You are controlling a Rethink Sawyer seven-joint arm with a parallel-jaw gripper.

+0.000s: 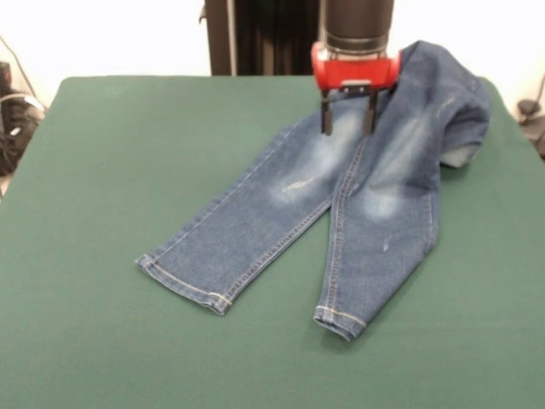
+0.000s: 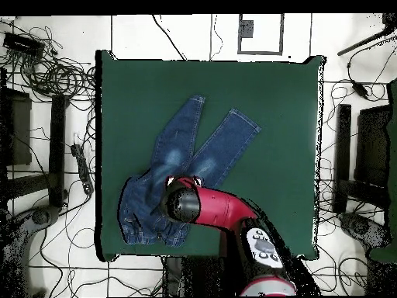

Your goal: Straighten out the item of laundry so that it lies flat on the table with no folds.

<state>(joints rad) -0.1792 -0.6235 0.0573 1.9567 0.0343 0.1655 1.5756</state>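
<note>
Gripper poised over the crumpled waist end of the jeans

The gripper (image 1: 348, 117) hangs with its 2 fingers spread and nothing between them, above the seat of the jeans (image 1: 341, 200), likely because the bunched waistband needs pulling flat. Both legs already fan out smooth across the green surface (image 1: 128, 153). No brand or writing I can read.
</note>
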